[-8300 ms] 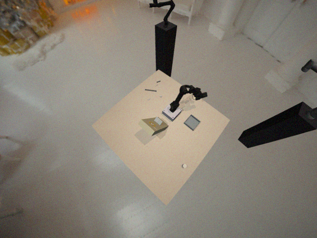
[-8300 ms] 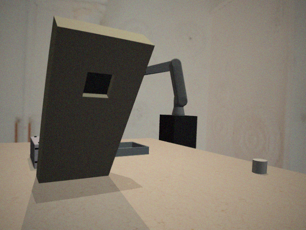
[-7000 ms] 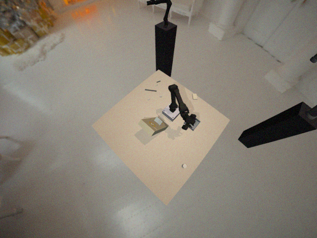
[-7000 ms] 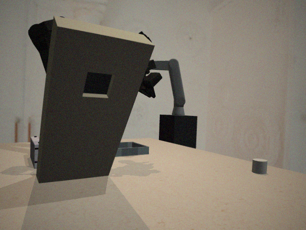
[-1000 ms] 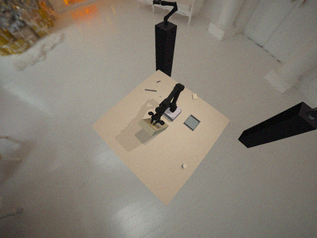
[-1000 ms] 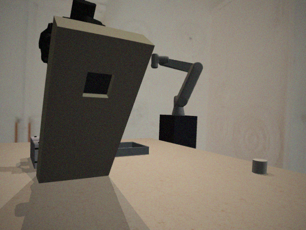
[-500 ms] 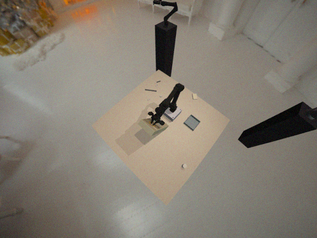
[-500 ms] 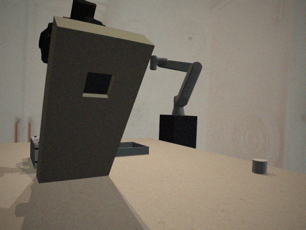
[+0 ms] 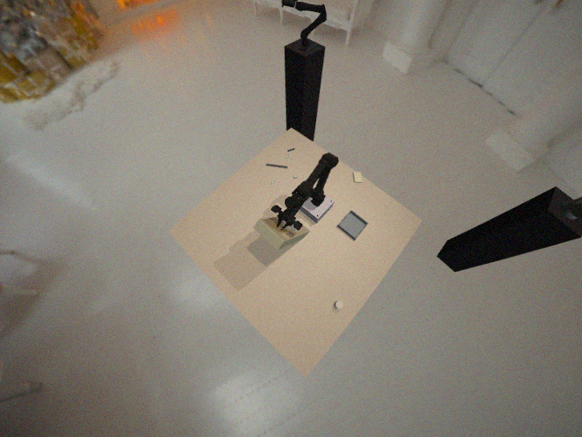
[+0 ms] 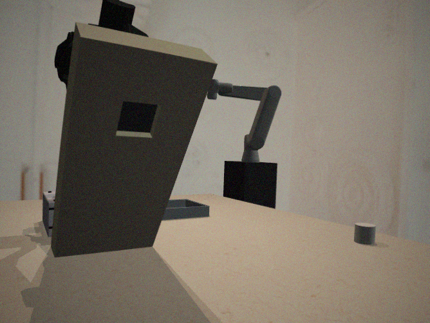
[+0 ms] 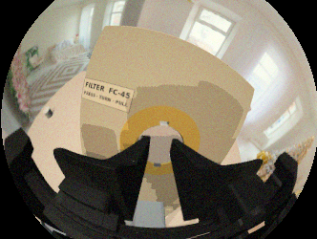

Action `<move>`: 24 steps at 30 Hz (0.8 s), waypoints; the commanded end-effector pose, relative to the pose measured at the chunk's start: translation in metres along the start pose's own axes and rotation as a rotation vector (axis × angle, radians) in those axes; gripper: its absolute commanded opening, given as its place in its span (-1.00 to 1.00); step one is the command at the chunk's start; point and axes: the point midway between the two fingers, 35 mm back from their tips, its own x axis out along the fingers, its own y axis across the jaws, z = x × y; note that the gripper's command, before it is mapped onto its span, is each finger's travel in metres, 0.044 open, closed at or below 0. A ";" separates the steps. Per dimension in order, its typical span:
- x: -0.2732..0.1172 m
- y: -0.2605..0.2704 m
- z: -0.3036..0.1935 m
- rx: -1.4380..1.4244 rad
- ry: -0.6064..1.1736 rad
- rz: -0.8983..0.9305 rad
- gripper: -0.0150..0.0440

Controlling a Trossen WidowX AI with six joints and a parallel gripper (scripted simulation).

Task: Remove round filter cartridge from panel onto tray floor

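Note:
The service panel (image 9: 269, 237) (image 10: 114, 194) (image 11: 158, 59) stands tilted, with an orange ring (image 11: 191, 131) around its opening. The round filter cartridge (image 11: 160, 152) sits in that opening, pale pinkish grey, with a small slot mark visible at its top and bottom edges. My gripper (image 9: 280, 228) (image 11: 159, 140) is at the panel face, its two fingertips on either side of the cartridge's middle, apart and not gripping it. The fingers hide the cartridge's sides, and how deep the tips reach is hidden. The tray (image 9: 352, 225) (image 10: 189, 212) is grey, low-walled and empty, beside the panel.
A lavender box (image 9: 324, 210) (image 10: 47, 212) stands under my arm, between the panel and tray. A small grey cylinder (image 9: 338, 305) (image 10: 364, 234) stands apart. A dark bar (image 9: 276, 165) and a yellow pad (image 9: 357, 177) lie farther back. Another arm (image 10: 267, 114) stands on a black pedestal.

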 end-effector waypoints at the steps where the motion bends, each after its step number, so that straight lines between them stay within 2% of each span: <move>1: 0.004 0.000 -0.001 -0.139 0.003 0.000 -0.49; 24: 0.006 0.000 -0.001 -0.938 0.003 0.002 -0.49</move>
